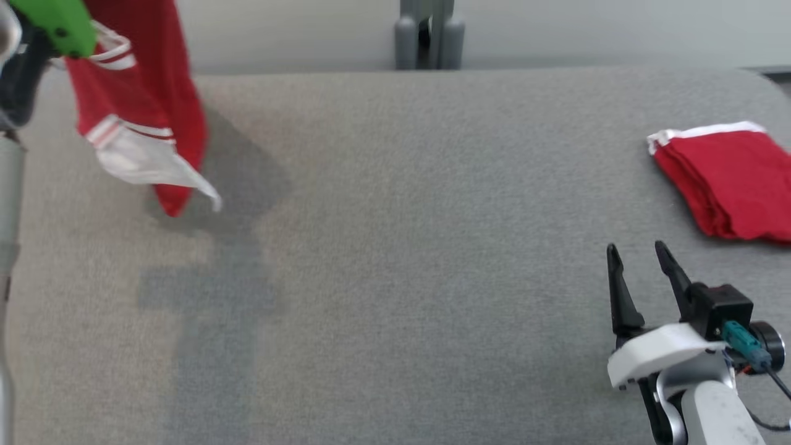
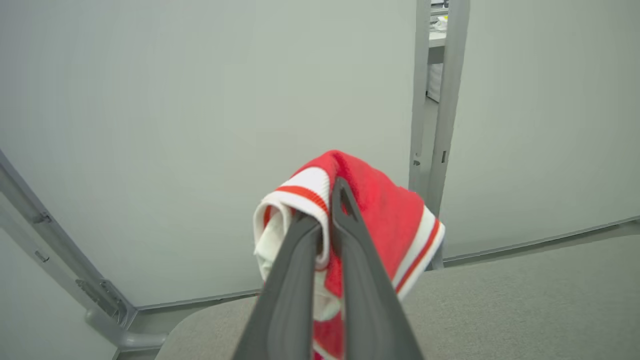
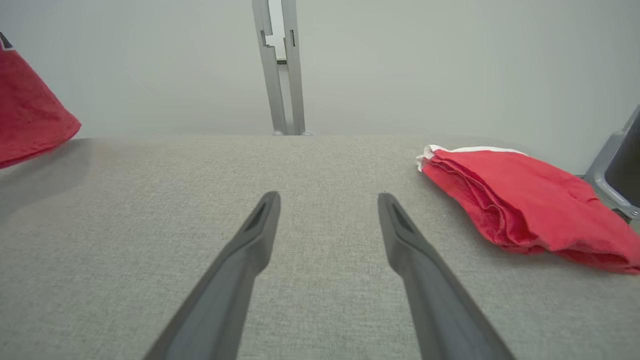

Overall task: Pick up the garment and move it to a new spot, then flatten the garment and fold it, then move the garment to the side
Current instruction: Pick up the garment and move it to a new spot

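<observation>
Up at ten o'clock in the head view, the garment (image 1: 148,93) hangs in a bunched red column with white-and-red striped trim. Its lowest tip is close over the grey surface (image 1: 395,259); whether it touches I cannot tell. Seen from the left wrist, the left hand (image 2: 324,207) is pinched fully closed on a thick fold of it, with a striped band draped over one finger. Down at four o'clock the right hand (image 1: 636,247) sits low, jaws spread wide with nothing between them. A folded red pile (image 1: 729,179) lies at three o'clock, well apart from the left hand but close to the right.

The step in hand looks like the carry to a new spot. To do it well, I would bring the load over the bare middle, let the hanging end land first, then trail the gripped end toward twelve o'clock so the cloth lays out rather than heaps. The grip seems to hold several layers, so a slow release matters. Staying clear of three o'clock spares the pile, and the free hand is well placed to take a second corner for flattening.
</observation>
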